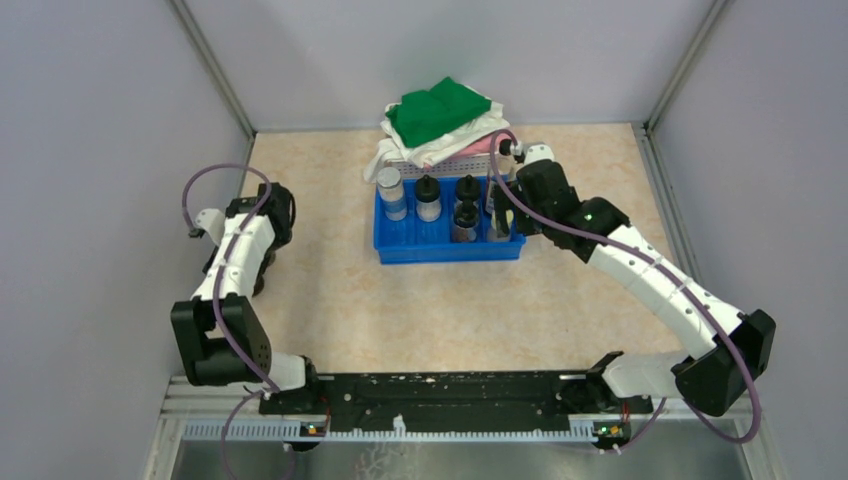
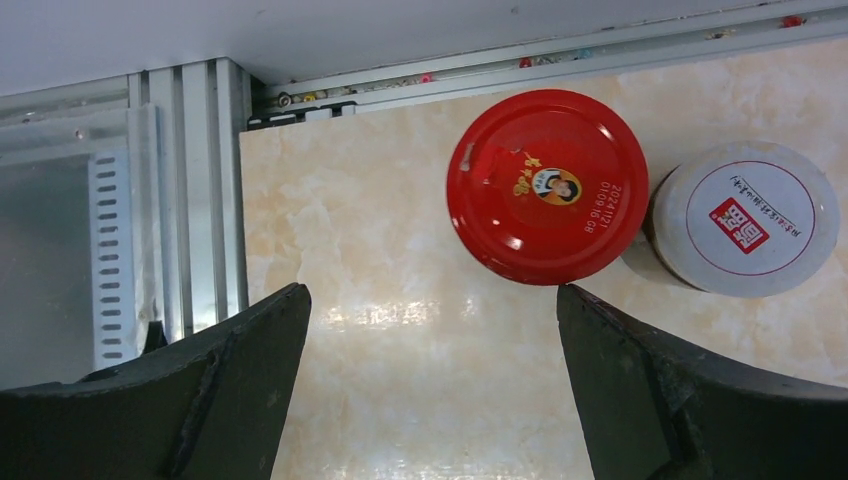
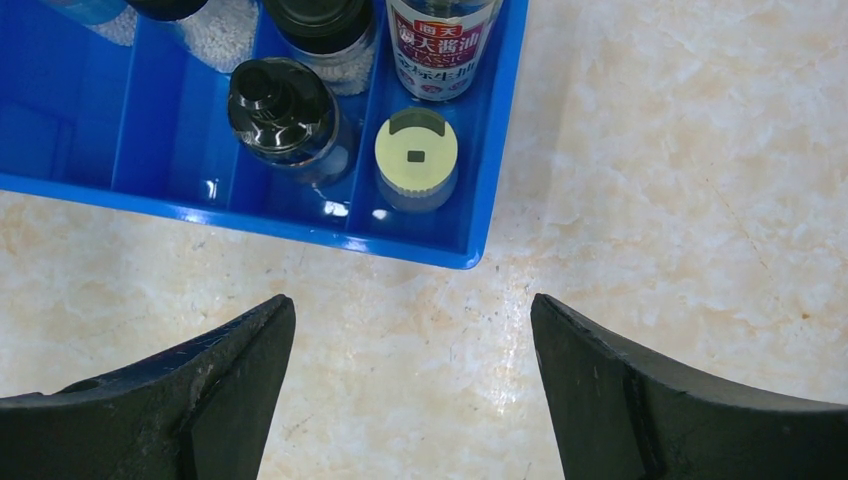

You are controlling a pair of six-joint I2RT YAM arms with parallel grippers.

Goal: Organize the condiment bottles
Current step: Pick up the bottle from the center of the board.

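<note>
In the left wrist view a red-lidded jar (image 2: 547, 185) and a jar with a white, red-printed lid (image 2: 745, 218) stand side by side on the table by its railed edge. My left gripper (image 2: 430, 300) is open and empty just short of the red lid; in the top view it (image 1: 272, 212) hangs at the far left and hides both jars. The blue tray (image 1: 448, 251) holds several bottles: silver-capped (image 1: 389, 188), black-capped (image 1: 428, 196), dark (image 1: 466, 216). My right gripper (image 3: 412, 305) is open and empty beside the tray's corner (image 3: 470, 258), near a cream-capped bottle (image 3: 416, 152), a black-capped one (image 3: 283, 105) and a labelled one (image 3: 440, 35).
A white basket (image 1: 440, 160) heaped with green and white cloths (image 1: 436, 112) stands right behind the tray. Grey walls close the table on three sides. Metal rails (image 2: 180, 200) run along the table edge near the left gripper.
</note>
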